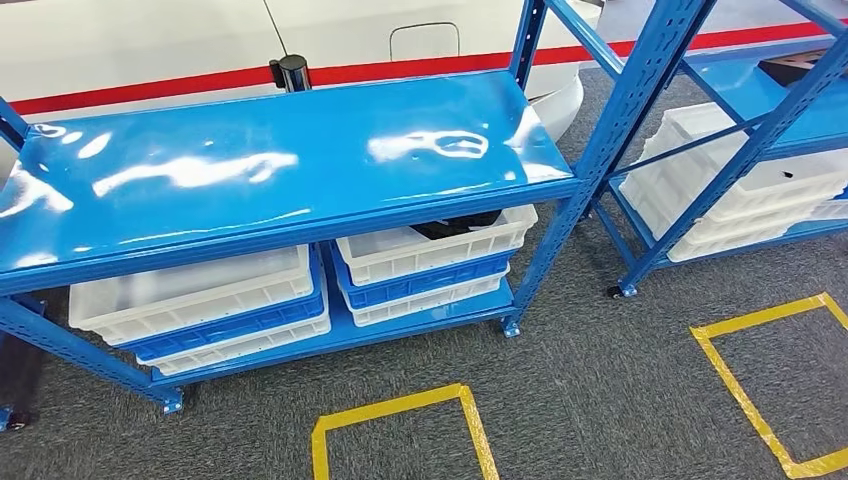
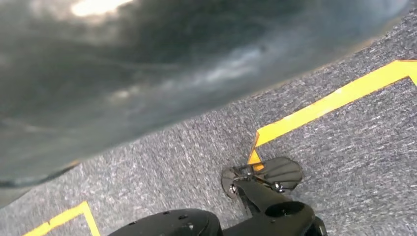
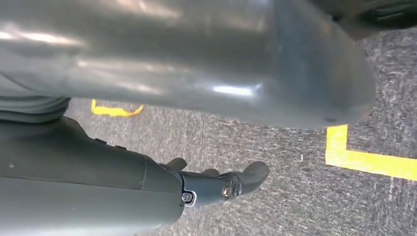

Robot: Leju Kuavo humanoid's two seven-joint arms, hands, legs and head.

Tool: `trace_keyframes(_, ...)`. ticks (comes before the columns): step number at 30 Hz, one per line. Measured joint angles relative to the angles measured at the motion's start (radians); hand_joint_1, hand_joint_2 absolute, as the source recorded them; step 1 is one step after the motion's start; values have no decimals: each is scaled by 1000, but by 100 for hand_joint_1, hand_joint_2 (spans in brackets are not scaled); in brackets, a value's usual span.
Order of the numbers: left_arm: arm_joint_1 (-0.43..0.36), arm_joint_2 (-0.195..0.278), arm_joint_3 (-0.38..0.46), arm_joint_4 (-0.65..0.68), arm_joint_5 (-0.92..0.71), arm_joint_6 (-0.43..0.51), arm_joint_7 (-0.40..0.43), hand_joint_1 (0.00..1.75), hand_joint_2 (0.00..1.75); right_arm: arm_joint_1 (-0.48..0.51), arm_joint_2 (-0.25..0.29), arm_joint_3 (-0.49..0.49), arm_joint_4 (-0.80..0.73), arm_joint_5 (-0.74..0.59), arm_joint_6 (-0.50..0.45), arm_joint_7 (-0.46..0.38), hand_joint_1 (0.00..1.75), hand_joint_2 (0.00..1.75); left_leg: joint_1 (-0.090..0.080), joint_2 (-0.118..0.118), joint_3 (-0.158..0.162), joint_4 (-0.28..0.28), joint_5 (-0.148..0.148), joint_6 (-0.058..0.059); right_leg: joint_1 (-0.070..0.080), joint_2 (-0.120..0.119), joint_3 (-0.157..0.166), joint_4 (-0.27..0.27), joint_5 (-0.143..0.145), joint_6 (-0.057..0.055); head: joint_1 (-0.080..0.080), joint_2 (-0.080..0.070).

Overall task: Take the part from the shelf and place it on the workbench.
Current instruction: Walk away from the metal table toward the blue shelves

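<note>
A dark part (image 1: 455, 226) lies in the top white bin (image 1: 400, 252) on the right side of the blue shelf's (image 1: 300, 160) lower level, half hidden under the glossy top board. My right hand (image 3: 216, 184) hangs beside my body over the grey carpet, its thumb (image 3: 248, 178) and fingers stretched out, holding nothing.
More white and blue bins (image 1: 195, 300) are stacked at the lower left of the shelf. A second blue rack (image 1: 740, 150) with white bins stands at the right. Yellow tape squares (image 1: 400, 410) mark the carpet in front. A black post (image 1: 293, 72) stands behind the shelf.
</note>
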Motion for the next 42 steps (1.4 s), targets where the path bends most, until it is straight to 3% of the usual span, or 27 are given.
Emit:
trace_keyframes(1,0,0,0,0,0,0,0,0,0,1,0,0,0,2,0,0,0,0,1,-2,13,-5,-9,10,0,-1,-48,56,-2,9,2,0)
trace_keyframes(2,0,0,0,0,0,0,0,0,0,1,0,0,0,2,0,0,0,0,1,-3,24,-5,-20,13,0,-2,-89,84,12,16,4,0)
trace_keyframes(4,1,0,0,0,0,0,0,0,0,2,-2,0,0,2,0,0,0,0,-1,-6,41,-6,-35,6,2,-4,-46,-54,96,27,6,0)
trace_keyframes(6,0,-1,0,0,0,0,0,0,0,1,-2,0,0,3,0,0,0,0,-6,-8,49,-8,-49,-4,7,-6,-12,-132,131,15,6,0)
trace_keyframes(8,-2,-1,0,0,0,0,0,0,0,-1,-1,0,1,3,0,1,0,0,-8,-9,55,-16,-55,-14,10,-5,-3,-140,128,-3,7,0)
trace_keyframes(11,-1,0,0,-1,0,0,0,0,0,1,-1,0,1,4,0,4,0,0,-9,2,60,8,-76,-30,-4,-5,20,-152,122,-21,2,0)
trace_keyframes(12,-1,1,0,-1,0,1,-1,0,0,1,0,0,1,5,0,4,0,0,-9,7,40,54,-96,-34,-8,-6,30,-155,119,-28,-1,0)
trace_keyframes(14,-2,1,0,-1,0,1,-1,0,0,0,0,0,1,5,0,4,0,0,-7,8,-41,190,-144,-38,-6,-7,43,-156,109,-40,-4,0)
trace_keyframes(15,-1,1,0,-1,-1,1,-1,0,0,-1,0,0,1,5,1,5,0,0,-7,8,-79,241,-152,-39,-5,-7,49,-156,103,-43,-3,0)
trace_keyframes(16,0,1,0,-1,-1,1,-1,0,0,-1,0,0,1,5,1,6,0,0,-5,8,-102,259,-140,-40,-5,-5,56,-156,97,-44,-3,0)
trace_keyframes(17,1,1,0,-1,-1,1,-1,0,0,1,0,0,1,5,2,6,0,0,-4,8,-104,237,-106,-40,-5,-3,65,-156,91,-42,-4,0)
trace_keyframes(19,2,1,1,-1,-1,1,-1,0,0,3,1,0,1,5,3,8,0,0,-1,8,-69,120,-19,-37,-4,0,84,-155,75,-36,-4,0)
trace_keyframes(21,1,2,1,0,-1,1,-1,0,0,1,1,0,1,5,4,8,0,0,-2,7,-33,28,20,-31,2,2,91,-155,61,-25,-4,0)
trace_keyframes(24,0,1,1,0,-1,1,0,0,0,-3,1,0,1,5,4,8,0,0,-5,5,-21,5,12,-16,3,2,94,-162,52,-10,-3,0)
trace_keyframes(26,0,1,1,0,-1,1,0,0,0,-4,0,0,0,6,4,8,0,0,-1,4,-8,-3,11,-4,3,0,82,-130,36,-3,0,0)
trace_keyframes(27,0,1,1,-1,-1,1,1,0,0,-4,0,0,0,7,4,8,0,0,1,4,-2,-6,9,2,3,-1,57,-85,18,-4,3,0)
trace_keyframes(30,-1,0,1,-1,-1,1,2,0,0,-3,0,0,0,8,4,10,0,0,0,3,6,-7,-4,12,1,-1,-73,107,-35,-6,6,0)
trace_keyframes(31,-1,0,1,-1,-1,0,4,0,0,-2,0,0,0,9,4,10,0,0,0,2,12,-7,-9,12,1,-1,-100,130,-27,0,6,0)
trace_keyframes(32,-1,0,1,-1,-1,0,6,0,0,-1,0,0,0,9,4,11,0,0,1,0,20,-7,-16,11,0,-2,-103,107,0,10,7,0)
trace_keyframes(34,0,0,1,-1,-1,0,8,0,0,0,-1,0,0,9,4,12,0,0,2,-2,38,-7,-30,5,-2,-5,-64,-23,81,28,8,0)
trace_keyframes(35,0,0,1,-1,-1,0,8,0,0,-1,-1,0,0,10,4,12,0,0,0,-3,44,-7,-38,-1,0,-6,-39,-84,112,28,9,0)
trace_keyframes(37,0,-1,1,-1,-1,0,9,0,0,-3,-1,0,0,10,3,12,0,0,-4,-4,49,-11,-49,-12,5,-7,-14,-134,134,12,9,0)
trace_keyframes(40,-2,0,1,-1,-1,0,9,0,0,-3,0,0,1,11,3,12,0,0,-5,-3,61,-16,-58,-27,3,-4,-3,-139,128,-12,7,0)
trace_keyframes(42,-2,0,1,-1,-1,0,9,0,0,-2,0,0,1,12,3,12,0,0,-3,1,41,40,-88,-36,-4,-4,11,-145,123,-28,4,0)
